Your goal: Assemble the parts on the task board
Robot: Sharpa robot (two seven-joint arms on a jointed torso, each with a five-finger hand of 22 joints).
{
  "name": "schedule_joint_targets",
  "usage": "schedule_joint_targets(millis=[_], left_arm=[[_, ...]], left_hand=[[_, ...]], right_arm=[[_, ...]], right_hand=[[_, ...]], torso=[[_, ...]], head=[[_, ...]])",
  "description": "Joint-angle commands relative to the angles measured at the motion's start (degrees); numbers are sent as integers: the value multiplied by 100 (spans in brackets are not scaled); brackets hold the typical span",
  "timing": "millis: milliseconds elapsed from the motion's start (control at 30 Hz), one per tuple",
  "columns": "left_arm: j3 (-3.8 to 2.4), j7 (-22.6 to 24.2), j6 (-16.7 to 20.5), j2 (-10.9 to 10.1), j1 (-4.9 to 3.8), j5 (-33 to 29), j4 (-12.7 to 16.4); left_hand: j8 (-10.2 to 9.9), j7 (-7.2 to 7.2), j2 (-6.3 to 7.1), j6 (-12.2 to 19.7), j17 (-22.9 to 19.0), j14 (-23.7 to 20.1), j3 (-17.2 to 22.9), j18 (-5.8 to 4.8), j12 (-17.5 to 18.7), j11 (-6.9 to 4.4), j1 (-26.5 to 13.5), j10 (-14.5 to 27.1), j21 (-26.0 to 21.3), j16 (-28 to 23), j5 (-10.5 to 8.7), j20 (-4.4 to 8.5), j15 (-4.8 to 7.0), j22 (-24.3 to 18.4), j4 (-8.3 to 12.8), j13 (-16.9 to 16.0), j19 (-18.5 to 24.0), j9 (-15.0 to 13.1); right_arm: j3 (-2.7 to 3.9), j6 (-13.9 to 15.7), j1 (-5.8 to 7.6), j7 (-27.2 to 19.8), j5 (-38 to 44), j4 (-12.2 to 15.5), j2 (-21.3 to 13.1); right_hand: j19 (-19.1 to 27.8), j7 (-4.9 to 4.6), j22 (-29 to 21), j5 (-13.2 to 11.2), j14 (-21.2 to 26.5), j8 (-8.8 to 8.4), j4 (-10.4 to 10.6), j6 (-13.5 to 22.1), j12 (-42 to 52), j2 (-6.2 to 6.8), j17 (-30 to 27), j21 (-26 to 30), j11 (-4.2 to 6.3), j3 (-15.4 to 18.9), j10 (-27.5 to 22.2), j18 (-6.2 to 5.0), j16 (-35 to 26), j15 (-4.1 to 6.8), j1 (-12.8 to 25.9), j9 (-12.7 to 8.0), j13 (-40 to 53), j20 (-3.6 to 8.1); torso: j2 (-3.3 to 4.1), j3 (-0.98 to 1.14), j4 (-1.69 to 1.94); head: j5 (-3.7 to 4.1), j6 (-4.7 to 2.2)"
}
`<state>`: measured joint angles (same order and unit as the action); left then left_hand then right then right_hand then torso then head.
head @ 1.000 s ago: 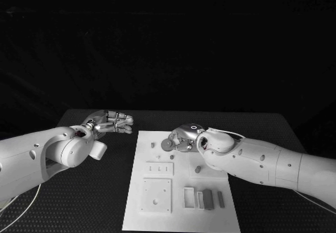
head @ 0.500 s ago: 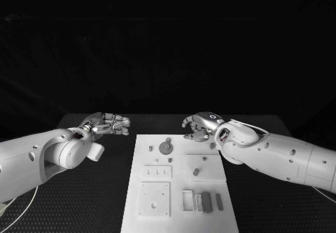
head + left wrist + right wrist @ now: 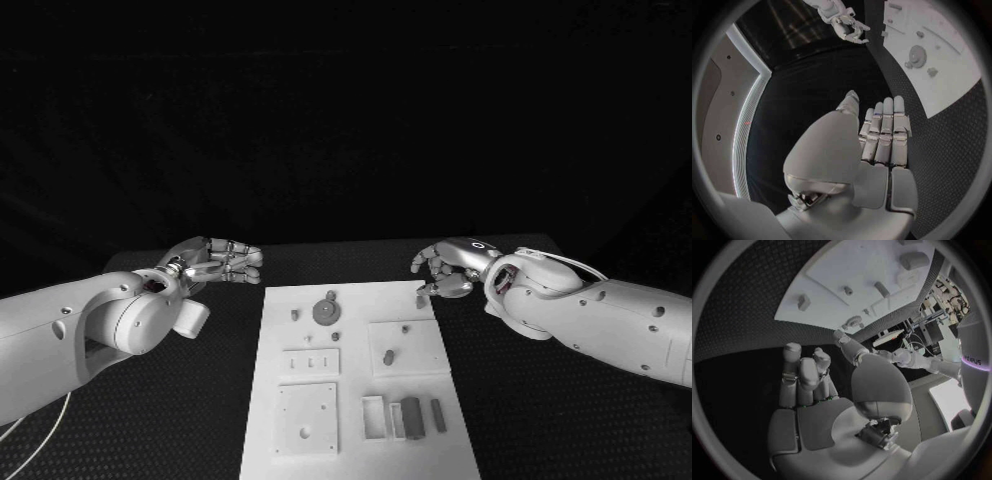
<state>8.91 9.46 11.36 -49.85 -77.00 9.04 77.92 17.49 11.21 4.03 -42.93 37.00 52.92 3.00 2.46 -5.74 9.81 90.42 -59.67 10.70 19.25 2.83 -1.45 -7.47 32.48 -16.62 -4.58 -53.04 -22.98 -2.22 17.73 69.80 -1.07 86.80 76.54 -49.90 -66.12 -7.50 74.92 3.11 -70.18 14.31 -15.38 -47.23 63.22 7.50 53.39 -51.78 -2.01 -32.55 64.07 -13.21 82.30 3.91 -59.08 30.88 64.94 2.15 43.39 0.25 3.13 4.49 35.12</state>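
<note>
Task board [image 3: 361, 370] between left hand [image 3: 216, 262] and right hand [image 3: 454, 268], both empty, fingers [image 3: 242, 258] curled.

Pulls the right hand [image 3: 450, 268] back off the task board [image 3: 368, 300]. Before, had it down low over the round grey part [image 3: 326, 310] near the far end of the board. Now holds it above the black table [image 3: 505, 420], just beside the board's far right corner, with nothing in it. Leaves the round part lying bare on the board, in plain sight.
</note>
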Motion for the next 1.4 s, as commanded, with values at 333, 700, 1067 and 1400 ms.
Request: schedule_joint_targets(millis=[333, 700, 1067, 1400], left_arm=[[-2, 83, -151, 62, 33, 34, -32], [-2, 73, -147, 90, 54, 35, -71], [-2, 70, -154, 94, 64, 36, -87], [-2, 73, -158, 86, 66, 33, -90]], left_hand=[[43, 87, -17, -52, 11, 32, 30, 51, 23, 3, 4, -49, -34, -25, 12, -21, 7, 10, 0, -6, -9, -10], [40, 95, -16, -49, 16, 34, 28, 51, 27, 4, 4, -47, -35, -29, 13, -20, 7, 11, 1, -5, -10, -8], [38, 100, -17, -46, 21, 35, 27, 52, 31, 4, 7, -46, -36, -32, 13, -20, 8, 13, 2, -4, -11, -7], [37, 103, -19, -44, 25, 36, 27, 52, 33, 4, 11, -47, -37, -35, 13, -19, 8, 14, 3, -4, -11, -6]], right_arm=[[-77, 350, -187, -896, -553, -704, 120], [-109, 135, -432, -1377, -1478, -1468, 468], [-110, -22, -470, -1637, -2027, -1780, 573], [-109, -112, -640, -1707, -2152, -2020, 729]], right_hand=[[80, -115, 81, -32, 132, -112, -86, 72, -65, 164, -9, 69, -16, -2, -184, -179, -41, 7, -208, -58, -21, -84], [54, -44, 104, -31, 142, -174, -21, 206, -5, 291, 31, 39, 49, 64, -205, -179, 37, 63, -134, -83, 14, -84], [69, 17, 109, -31, 170, -157, 12, 207, 8, 305, 43, 35, 105, 79, -227, -179, 56, 115, -98, -73, 26, -80], [84, 42, 114, -31, 192, -117, -6, 163, 18, 254, 51, 27, 132, 82, -244, -179, 70, 145, -115, -51, 36, -75]], torso=[[-8, 8, 5], [-4, 38, 24], [-12, 19, 17], [-7, 25, 15]], head=[[42, -4], [12, -4], [12, 10], [-7, 25]])
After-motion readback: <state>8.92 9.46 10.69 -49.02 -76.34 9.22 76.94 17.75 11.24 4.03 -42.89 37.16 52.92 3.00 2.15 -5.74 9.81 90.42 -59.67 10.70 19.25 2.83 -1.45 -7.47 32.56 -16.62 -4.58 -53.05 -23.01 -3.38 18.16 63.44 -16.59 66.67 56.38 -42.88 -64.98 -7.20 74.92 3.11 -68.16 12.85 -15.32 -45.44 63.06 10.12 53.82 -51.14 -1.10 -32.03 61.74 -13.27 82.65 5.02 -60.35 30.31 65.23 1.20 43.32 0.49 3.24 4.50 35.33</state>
